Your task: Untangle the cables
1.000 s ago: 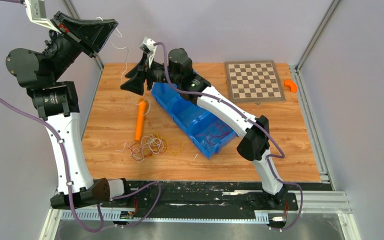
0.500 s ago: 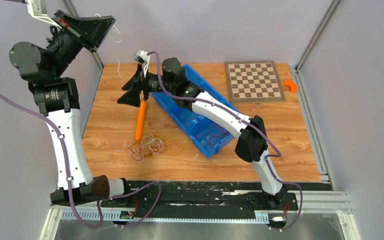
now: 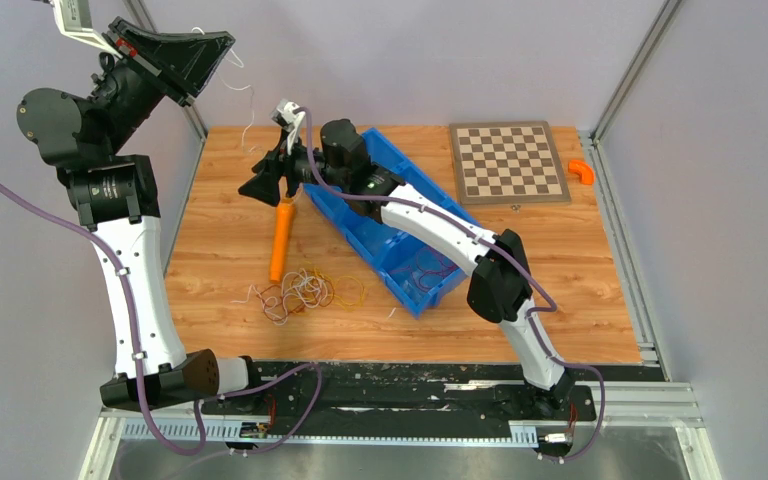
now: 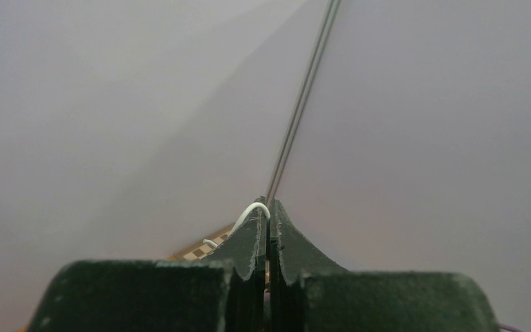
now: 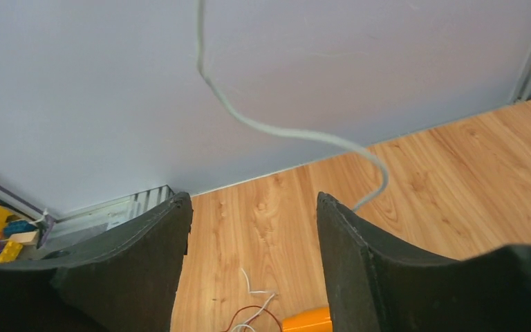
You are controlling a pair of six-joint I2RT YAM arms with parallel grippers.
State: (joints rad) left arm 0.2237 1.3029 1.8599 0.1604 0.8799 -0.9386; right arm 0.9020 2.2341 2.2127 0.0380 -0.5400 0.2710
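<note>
The cables (image 3: 305,292) lie as a small tangle of white, red, yellow and orange wires on the wooden table, near the front. My left gripper (image 3: 222,45) is raised high at the far left and is shut on one white cable (image 3: 249,92) that hangs down from it. In the left wrist view the white cable (image 4: 249,213) curls out of the closed tips (image 4: 268,204). My right gripper (image 3: 262,186) is open above the table's far left part. In the right wrist view (image 5: 252,200) the hanging white cable (image 5: 283,131) passes in front of it and down behind the right finger, untouched.
An orange stick (image 3: 281,240) lies between my right gripper and the tangle. A blue bin (image 3: 420,298) holding a few wires lies diagonally under my right arm. A chessboard (image 3: 508,160) and a small orange piece (image 3: 582,171) are at the far right.
My right arm has moved down and turned its wrist slightly, keeping the gripper open. My left gripper has shifted slightly, still holding the cable.
</note>
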